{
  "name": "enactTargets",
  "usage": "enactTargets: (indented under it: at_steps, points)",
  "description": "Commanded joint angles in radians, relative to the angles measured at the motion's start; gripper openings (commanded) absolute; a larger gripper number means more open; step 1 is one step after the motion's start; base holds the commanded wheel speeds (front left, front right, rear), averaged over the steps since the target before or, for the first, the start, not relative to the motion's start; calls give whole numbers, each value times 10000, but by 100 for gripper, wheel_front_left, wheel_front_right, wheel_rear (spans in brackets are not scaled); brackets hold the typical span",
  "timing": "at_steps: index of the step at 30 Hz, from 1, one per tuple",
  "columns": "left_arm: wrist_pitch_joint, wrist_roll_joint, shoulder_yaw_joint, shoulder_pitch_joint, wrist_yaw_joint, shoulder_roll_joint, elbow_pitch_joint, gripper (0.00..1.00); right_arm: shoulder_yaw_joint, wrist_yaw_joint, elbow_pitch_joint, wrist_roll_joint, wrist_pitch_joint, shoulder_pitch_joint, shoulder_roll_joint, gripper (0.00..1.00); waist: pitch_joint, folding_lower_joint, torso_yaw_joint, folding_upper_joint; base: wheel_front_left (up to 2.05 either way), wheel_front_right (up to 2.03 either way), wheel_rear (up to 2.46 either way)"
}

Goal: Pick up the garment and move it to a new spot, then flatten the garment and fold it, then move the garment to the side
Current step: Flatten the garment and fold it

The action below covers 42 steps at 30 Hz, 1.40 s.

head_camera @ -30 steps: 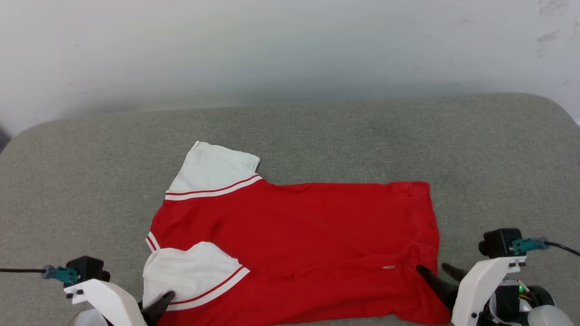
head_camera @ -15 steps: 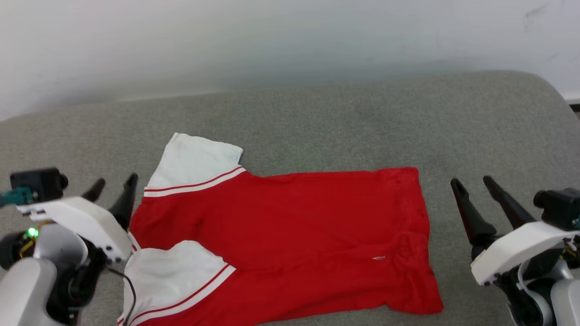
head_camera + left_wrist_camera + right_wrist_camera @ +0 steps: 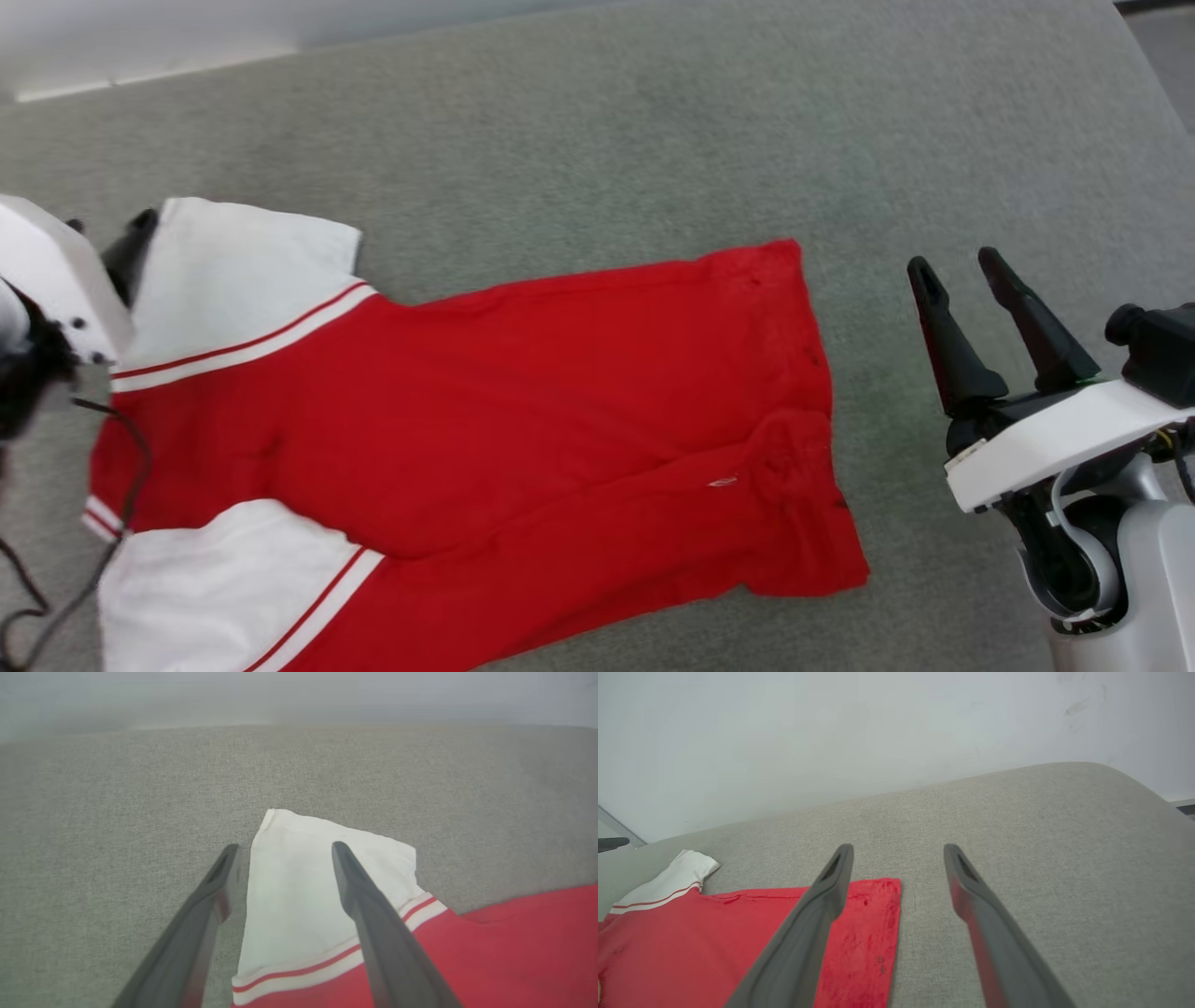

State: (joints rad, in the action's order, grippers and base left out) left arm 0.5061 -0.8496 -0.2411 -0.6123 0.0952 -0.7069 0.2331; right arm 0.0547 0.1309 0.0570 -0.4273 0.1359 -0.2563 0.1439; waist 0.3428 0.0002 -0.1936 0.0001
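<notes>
Hovering off garment (image 3: 513, 401) now: R jaws

No legible text is showing anywhere. A tiny white tag (image 3: 723, 482) is sitting on the red jersey shirt with white striped-trim sleeves (image 3: 523, 392), too small to read.

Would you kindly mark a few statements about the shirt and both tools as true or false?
1. The red jersey T-shirt with white sleeves lies spread on the grey fabric cushion. True.
2. The right tool is clamped on the shirt's hem. False: it is open, over bare cushion beside the shirt.
3. The left tool is open, one finger over the far white sleeve, the other over cushion. True.
4. The far white sleeve is tucked under the red body. False: it sticks out onto the cushion.
</notes>
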Motion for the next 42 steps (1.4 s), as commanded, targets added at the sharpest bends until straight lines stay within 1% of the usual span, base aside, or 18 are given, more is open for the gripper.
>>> enactTargets:
  at_steps: [1, 5, 8, 10, 15, 18, 20, 22, 23, 24, 25, 30, 33, 36, 40, 42]
  points:
    - [506, -43, -64, -359, -73, -278, 242, 100, 33, -3, -91, -78, -99, -128, -79, 100, 423, -2, -430, -1, 0, 0, 0]
    - [1566, -276, -188, -977, -187, -578, 720, 100, 149, -3, -292, -251, -282, -237, -160, 100, 752, -2, -660, -1, 0, 0, 0]
    - [2159, -525, -217, -1362, -277, -596, 994, 100, 228, -3, -444, -396, -416, -337, -195, 100, 1061, -2, -798, -1, 0, 0, 0]
    - [2439, -551, -253, -1580, -284, -724, 1164, 100, 301, -3, -535, -490, -523, -392, -208, 100, 1274, -2, -907, -1, 0, 0, 0]
    - [2939, -394, -248, -1782, -61, -1196, 1607, 100, 457, -3, -798, -695, -740, -543, -266, 100, 1668, -2, -1199, -1, 0, 0, 0]
    - [3200, -581, -260, -1627, -80, -1240, 1898, 100, 480, -3, -937, -837, -838, -537, -187, 100, 1807, -2, -1267, -1, 0, 0, 0]
    - [3337, -649, -304, -1545, -101, -1193, 1991, 100, 480, -3, -976, -875, -860, -563, -160, 100, 1843, -2, -1275, -1, 0, 0, 0]
    - [3711, -911, -361, -1405, -98, -1032, 2132, 100, 477, -3, -1057, -948, -900, -598, -117, 100, 1891, -2, -1282, -1, 0, 0, 0]
    - [3889, -990, -418, -1320, -103, -932, 2148, 73, 476, -3, -1091, -1003, -921, -629, -95, 100, 1909, -2, -1277, -1, 0, 0, 0]
    - [3949, -1052, -454, -1269, -106, -847, 2125, 55, 467, -3, -1131, -1053, -904, -652, -73, 100, 1915, -2, -1261, -1, 0, 0, 0]
    - [3925, -1104, -458, -1270, -107, -761, 2084, 0, 477, -3, -1168, -1116, -860, -692, -51, 100, 1917, -2, -1237, -1, 0, 0, 0]
    - [3392, -986, -442, -1521, -238, -575, 2035, 0, 747, -3, -1344, -1650, -446, -1004, 266, 100, 1715, -2, -1064, -1, 0, 0, 0]
    - [2931, -794, -419, -1776, -300, -547, 2074, 0, 946, -2, -1603, -2108, 100, -1409, 506, 100, 1477, -2, -908, -1, 0, 0, 0]
    - [2411, -570, -428, -2180, -333, -379, 2128, 0, 1127, -2, -2270, -2430, 1081, -2034, 831, 100, 1260, -2, -635, -1, 0, 0, 0]
    - [1838, -287, -621, -2698, -401, 119, 2272, 0, 1491, -3, -3286, -2673, 2597, -2991, 1186, 100, 1101, -2, -112, -1, 0, 0, 0]
    - [1609, -214, -739, -2947, -475, 438, 2347, 0, 1683, -2, -3765, -2753, 3263, -3514, 1241, 100, 1082, -2, 159, -1, 0, 0, 0]
